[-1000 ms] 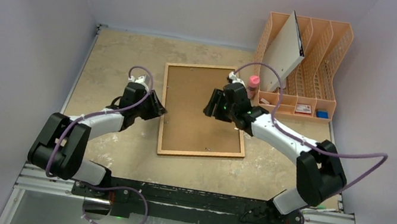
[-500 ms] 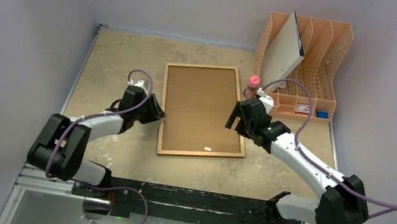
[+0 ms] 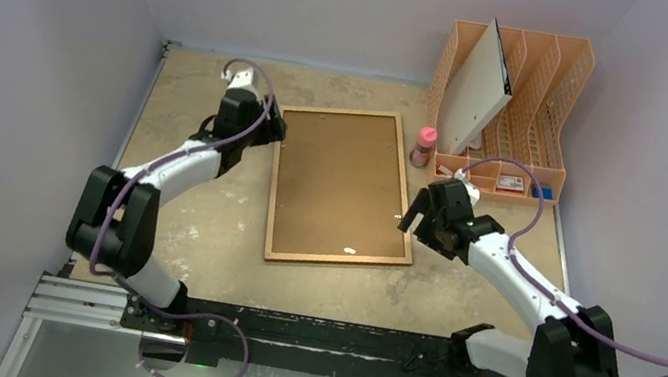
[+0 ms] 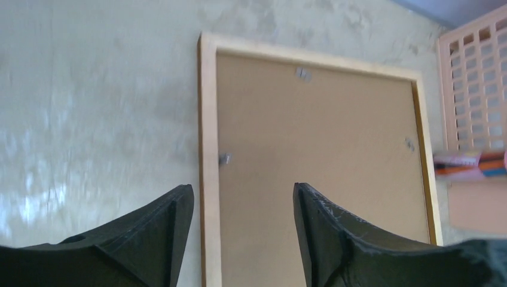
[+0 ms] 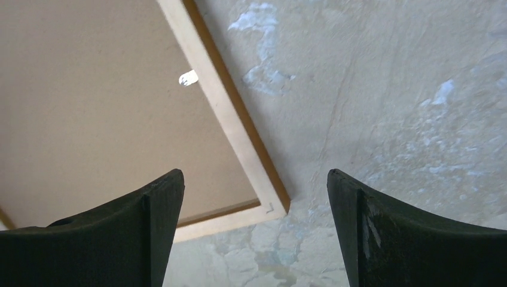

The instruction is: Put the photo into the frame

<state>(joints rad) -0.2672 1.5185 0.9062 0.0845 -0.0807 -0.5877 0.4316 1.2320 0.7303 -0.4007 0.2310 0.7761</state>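
Top external: frame (image 3: 338,258) lies face down on table (image 3: 192,227), backing board (image 3: 339,184) up. Left gripper (image 3: 266,127) hovers at its far-left corner, fingers spread, empty. Right gripper (image 3: 413,217) hovers beside its near-right corner, fingers spread, empty.

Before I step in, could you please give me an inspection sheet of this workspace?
Surface: mottled beige table, worn patches.
Job's things: frame lies back up, brown backing board in it; photo nothing seen.
Clutter: orange file organizer far right, white panel leaning in it; pink-capped bottle beside it.
Grippers: left gripper open at the frame's left rim; right gripper open by its near right corner; both empty.
Cables: purple cables loop off both arms.
Surroundings: plain pale walls.
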